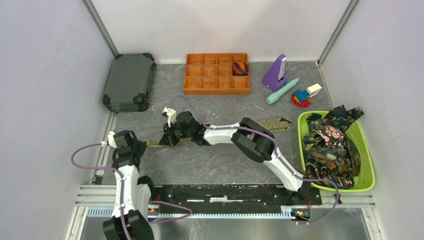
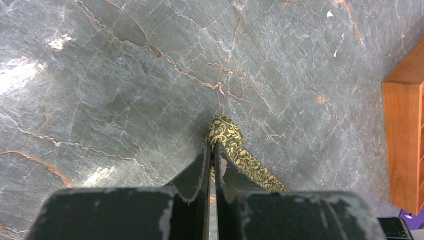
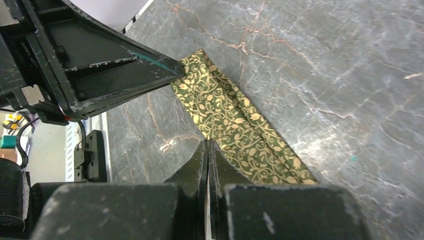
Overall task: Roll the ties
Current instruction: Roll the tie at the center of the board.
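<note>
The olive-green tie (image 1: 277, 123) with a gold leaf pattern lies stretched across the table. Its narrow end is at the left, where both grippers meet. My left gripper (image 2: 214, 146) is shut with its tips on that narrow end (image 2: 226, 131); it also shows in the right wrist view (image 3: 177, 70), touching the tie's tip. My right gripper (image 3: 207, 143) is shut, its tips resting at the near edge of the tie (image 3: 235, 125) a short way along. An orange-navy striped tie (image 1: 240, 67) sits rolled in the orange organizer (image 1: 207, 80). Several dark patterned ties (image 1: 330, 145) are piled in the green bin (image 1: 367, 170).
A dark case (image 1: 129, 81) lies at the back left. A purple wedge-shaped object (image 1: 275, 74), a teal stick (image 1: 282, 91) and small toy blocks (image 1: 305, 95) are at the back right. The organizer's edge shows in the left wrist view (image 2: 402, 125).
</note>
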You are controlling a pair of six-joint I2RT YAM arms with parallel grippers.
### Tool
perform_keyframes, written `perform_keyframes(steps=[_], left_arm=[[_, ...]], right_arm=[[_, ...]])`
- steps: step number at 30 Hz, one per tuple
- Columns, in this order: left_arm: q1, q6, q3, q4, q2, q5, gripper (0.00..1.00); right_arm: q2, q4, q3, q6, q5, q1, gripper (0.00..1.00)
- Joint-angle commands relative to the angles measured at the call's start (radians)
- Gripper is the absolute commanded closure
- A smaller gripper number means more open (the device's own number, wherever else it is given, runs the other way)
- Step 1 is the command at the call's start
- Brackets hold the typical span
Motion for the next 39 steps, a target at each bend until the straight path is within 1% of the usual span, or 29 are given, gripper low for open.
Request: perform_keyframes(steps=[1,10,19,23,28,34,39], left_arm=[[-0.001,0.021,0.05,-0.009,-0.012,-0.017,0.92],[-0.002,0.011,0.046,-0.011,-0.022,-0.003,0.92],[-0.009,0.001,0.043,-0.026,-0.039,0.016,0.92],[-0.011,-0.004,0.042,-0.023,-0.049,0.019,0.92],[-0.013,0.0,0.045,-0.023,-0.051,0.004,0.92],[-0.014,0.005,0.048,-0.023,-0.054,-0.005,0.92],[-0.014,0.007,0.049,-0.027,-0.058,-0.007,0.92]], right_arm=[[0.047,0.035,0.069,0.003,-0.024,0.015,1.0],[0.162,-0.014,0.207,-0.004,-0.014,0.014,1.0],[0.21,-0.016,0.281,0.008,-0.007,0.012,1.0],[0.199,-0.007,0.262,0.018,-0.024,0.011,1.0],[0.123,0.042,0.152,0.022,-0.04,0.01,1.0],[0.057,0.076,0.084,0.037,-0.057,-0.005,1.0],[0.051,0.084,0.089,0.047,-0.057,-0.01,1.0]])
